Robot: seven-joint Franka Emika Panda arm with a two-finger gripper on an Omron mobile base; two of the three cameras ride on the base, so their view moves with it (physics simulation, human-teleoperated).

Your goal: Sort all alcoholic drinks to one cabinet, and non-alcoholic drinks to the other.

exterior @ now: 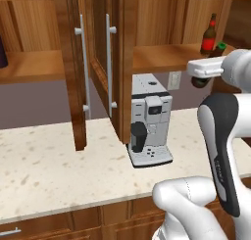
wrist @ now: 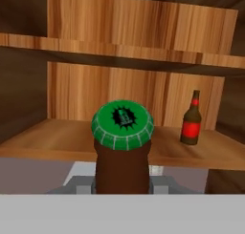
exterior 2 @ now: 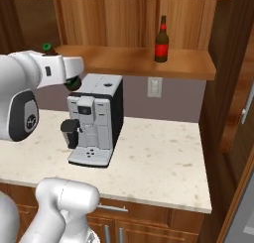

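Gripping a green-capped beer bottle [wrist: 122,154] around its body, the jaws (closed tight) hover near the shelf [wrist: 57,140]; another bottle [wrist: 191,118] stands far right.

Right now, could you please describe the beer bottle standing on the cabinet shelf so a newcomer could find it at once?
Find the coffee machine on the counter; the open wooden shelf runs above it. The standing beer bottle is upright towards the shelf's right end, brown, with a red label. The other bottle, green-capped, is held in the gripper.

two beer bottles [wrist: 122,147], one coffee machine [exterior 2: 96,119], one wall outlet [exterior 2: 155,87]
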